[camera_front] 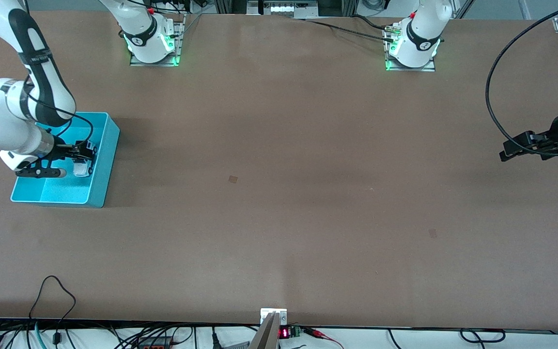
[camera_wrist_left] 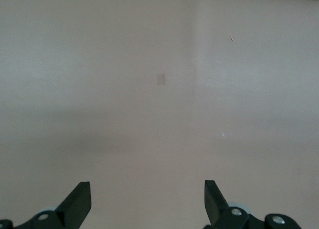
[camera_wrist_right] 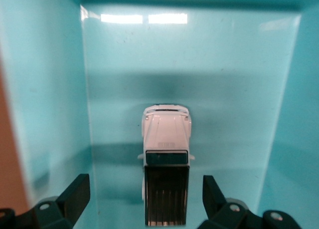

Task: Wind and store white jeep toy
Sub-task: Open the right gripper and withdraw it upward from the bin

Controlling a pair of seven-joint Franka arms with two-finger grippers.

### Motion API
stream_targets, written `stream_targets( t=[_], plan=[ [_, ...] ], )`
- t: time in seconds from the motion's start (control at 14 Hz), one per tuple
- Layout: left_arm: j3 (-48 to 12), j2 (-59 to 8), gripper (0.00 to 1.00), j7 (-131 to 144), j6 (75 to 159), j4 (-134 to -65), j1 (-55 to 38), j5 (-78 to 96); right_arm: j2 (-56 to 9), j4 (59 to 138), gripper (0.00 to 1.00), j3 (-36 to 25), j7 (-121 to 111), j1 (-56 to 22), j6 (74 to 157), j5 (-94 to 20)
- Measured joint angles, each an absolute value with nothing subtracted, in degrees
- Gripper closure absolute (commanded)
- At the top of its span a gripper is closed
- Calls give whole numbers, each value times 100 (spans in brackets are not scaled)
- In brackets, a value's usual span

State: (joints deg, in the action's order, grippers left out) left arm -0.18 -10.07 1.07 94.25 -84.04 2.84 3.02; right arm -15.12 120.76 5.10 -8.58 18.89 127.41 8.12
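White jeep toy point(camera_wrist_right: 166, 139) (black roof), teal bin point(camera_front: 107, 160)

White arms, black joint bands, black end effectors.

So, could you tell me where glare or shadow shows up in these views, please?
Right wrist view: bright rectangular light reflections on the teal bin floor, and a soft dark band across it around the white jeep toy. Front view: green glow at both arm bases, faint broad shadows on the table. Left wrist view: washed-out, pale table with a dim shadow band.
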Motion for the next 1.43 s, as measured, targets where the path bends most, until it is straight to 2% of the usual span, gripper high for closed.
stream_targets(
  t=[0.29,0.93,1.14,1.43],
  plan=[
    [-19,-1007,0,107,9425,-8404,283,302,-1182,10511,0,697,-848,1892,10744,810],
    [-19,-1006,0,107,9425,-8404,284,303,-900,8181,0,1096,-841,1877,8521,609],
    [-19,-1003,0,107,9425,-8404,284,302,-909,7989,0,1075,-841,1815,8328,422],
    [-25,-989,0,107,9426,-8404,279,302,-910,8087,0,412,-756,905,8169,391]
  ],
)
